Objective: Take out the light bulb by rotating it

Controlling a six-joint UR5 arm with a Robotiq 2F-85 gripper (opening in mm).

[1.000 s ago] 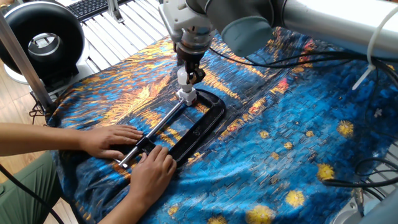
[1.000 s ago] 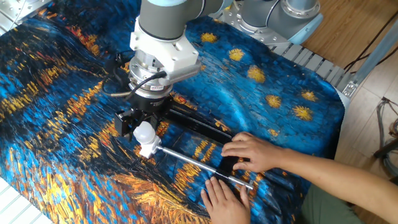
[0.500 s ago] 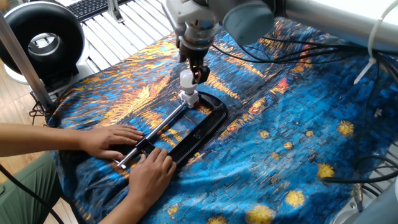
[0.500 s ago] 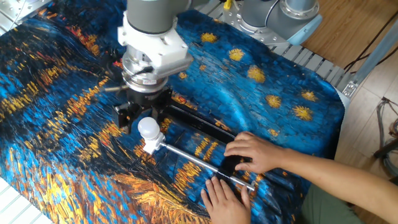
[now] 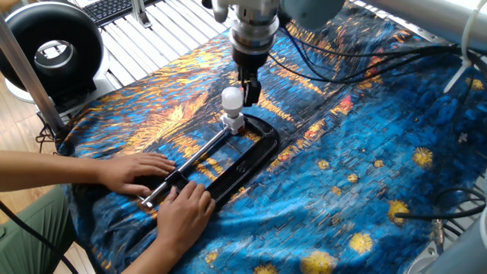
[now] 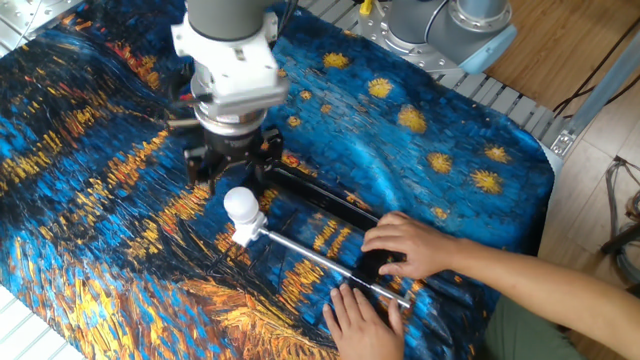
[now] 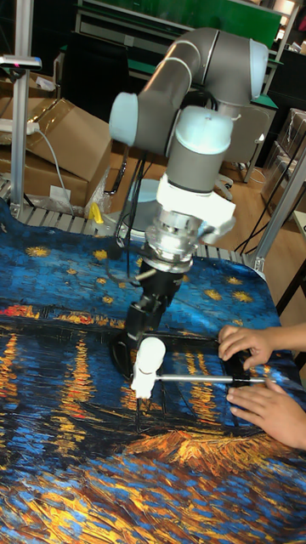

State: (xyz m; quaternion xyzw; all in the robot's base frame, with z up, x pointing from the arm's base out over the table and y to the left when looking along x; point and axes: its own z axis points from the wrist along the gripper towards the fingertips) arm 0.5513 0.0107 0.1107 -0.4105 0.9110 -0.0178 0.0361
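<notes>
From my remote station: a person's two hands pin down the black clamp on the table's starry cloth. Beyond them, the light bulb stands in its white socket. My claw hovers just behind the bulb, fingers parted, gripping nothing.
</notes>
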